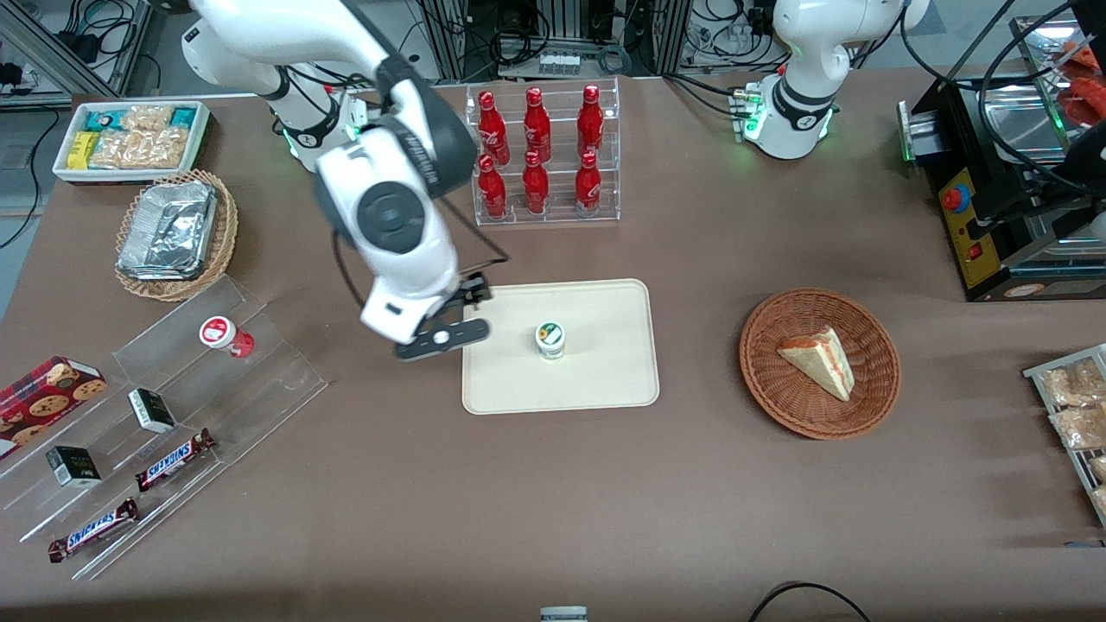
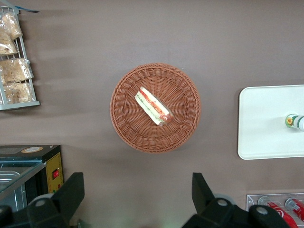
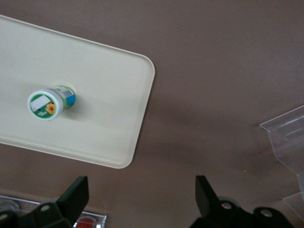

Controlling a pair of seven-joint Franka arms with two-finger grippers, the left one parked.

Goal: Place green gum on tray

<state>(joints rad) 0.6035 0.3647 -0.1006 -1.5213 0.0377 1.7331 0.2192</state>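
The green gum (image 1: 549,339) stands upright on the cream tray (image 1: 605,380), near the tray's middle, with its white-and-green lid facing up. My right gripper (image 1: 462,313) hovers above the tray's edge toward the working arm's end, apart from the bottle. In the right wrist view the gripper (image 3: 141,190) is open and empty over bare brown table, with the green gum (image 3: 47,103) on the tray (image 3: 109,95) a short way off. The left wrist view also shows the gum (image 2: 294,122) on the tray (image 2: 266,123).
A red-lidded gum bottle (image 1: 226,337) stands on a clear stepped shelf (image 1: 216,389) with candy bars, toward the working arm's end. A rack of red bottles (image 1: 540,155) stands farther from the camera than the tray. A wicker basket (image 1: 873,397) with a sandwich lies toward the parked arm's end.
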